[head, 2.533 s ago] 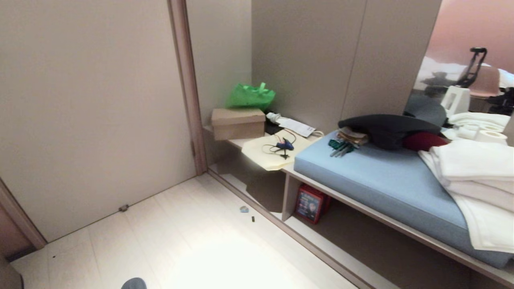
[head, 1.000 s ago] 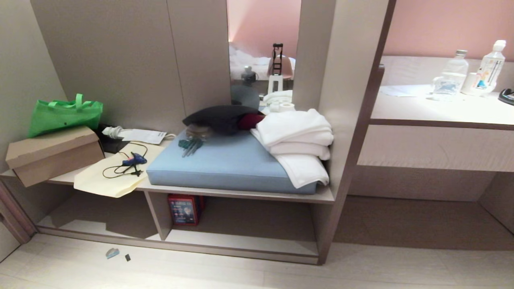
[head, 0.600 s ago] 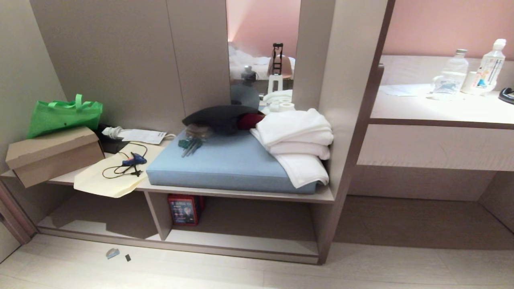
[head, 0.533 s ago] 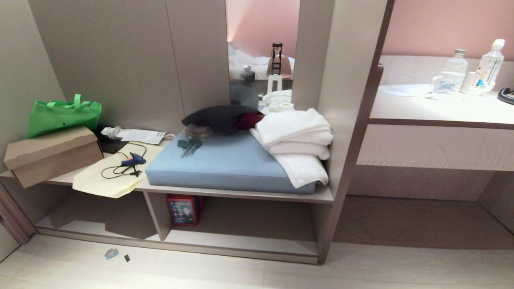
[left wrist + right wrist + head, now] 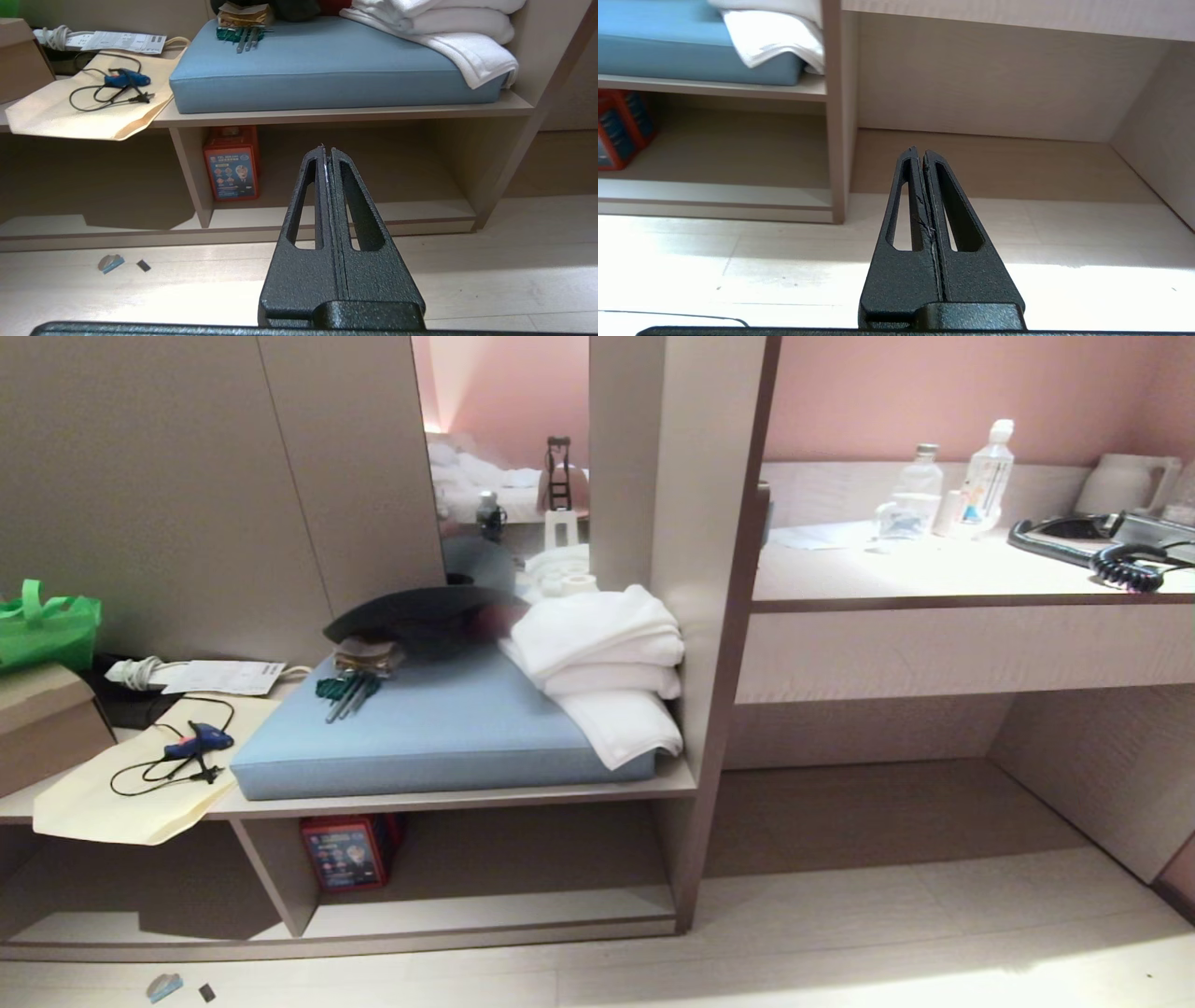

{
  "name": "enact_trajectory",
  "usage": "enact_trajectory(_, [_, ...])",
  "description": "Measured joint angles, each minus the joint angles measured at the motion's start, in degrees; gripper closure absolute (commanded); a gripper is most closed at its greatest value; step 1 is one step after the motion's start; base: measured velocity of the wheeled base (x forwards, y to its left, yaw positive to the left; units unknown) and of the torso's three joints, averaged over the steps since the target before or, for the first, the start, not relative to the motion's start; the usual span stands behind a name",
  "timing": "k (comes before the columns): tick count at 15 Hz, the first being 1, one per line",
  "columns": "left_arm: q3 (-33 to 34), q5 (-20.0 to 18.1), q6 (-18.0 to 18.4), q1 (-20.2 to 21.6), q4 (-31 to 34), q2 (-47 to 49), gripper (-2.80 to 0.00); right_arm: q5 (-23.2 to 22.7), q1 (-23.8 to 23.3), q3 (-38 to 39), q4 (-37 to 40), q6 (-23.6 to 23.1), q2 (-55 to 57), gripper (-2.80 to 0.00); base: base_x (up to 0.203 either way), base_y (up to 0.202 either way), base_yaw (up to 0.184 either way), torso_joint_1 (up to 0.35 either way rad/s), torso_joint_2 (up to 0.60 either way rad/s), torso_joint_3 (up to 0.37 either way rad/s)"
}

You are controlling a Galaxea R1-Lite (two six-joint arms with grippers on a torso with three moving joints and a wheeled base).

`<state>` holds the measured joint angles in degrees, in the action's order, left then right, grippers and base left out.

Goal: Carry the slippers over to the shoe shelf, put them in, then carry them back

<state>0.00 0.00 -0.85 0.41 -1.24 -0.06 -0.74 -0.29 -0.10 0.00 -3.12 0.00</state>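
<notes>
A: Left tool (image 5: 327, 151), item one: two black fingers pressed together, nothing between them, held above the pale floor (image 5: 187, 280) facing the shoe shelf (image 5: 411, 212).

B: Right tool (image 5: 920, 154)?

A: Same state, fingers together, empty. It faces the recess under the desk (image 5: 934, 588), just beside the shelf's end panel.

B: Slippers?

A: None in any of the three views. Shoe shelf holds two red boxes by its divider.

B: What does each view add?

A: Neither tool appears in the head view. Only that view shows the desk top: two clear bottles (image 5: 985, 471), one black telephone (image 5: 1083, 537). Left wrist view shows the bench board: one blue cushion (image 5: 327, 70), one stack of white towels (image 5: 448, 23), one blue glue gun (image 5: 124, 79) on one cream bag (image 5: 84, 112). Two small scraps (image 5: 110, 262) lie on the floor.
</notes>
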Motion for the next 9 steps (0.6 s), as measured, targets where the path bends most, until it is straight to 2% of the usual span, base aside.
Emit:
enact_trajectory(3, [0.0,0.0,0.0,0.0,0.0,0.0,0.00,0.0,0.0,0.0,0.0,0.0,0.0,0.00,0.000,0.071,-0.007,-0.001,0.00,0.003])
enact_trajectory(9, [0.0,0.0,-0.1,0.0,0.1,0.0,0.00,0.0,0.0,0.0,0.0,0.1,0.0,0.00,0.000,0.193,-0.004,0.002,0.00,0.002])
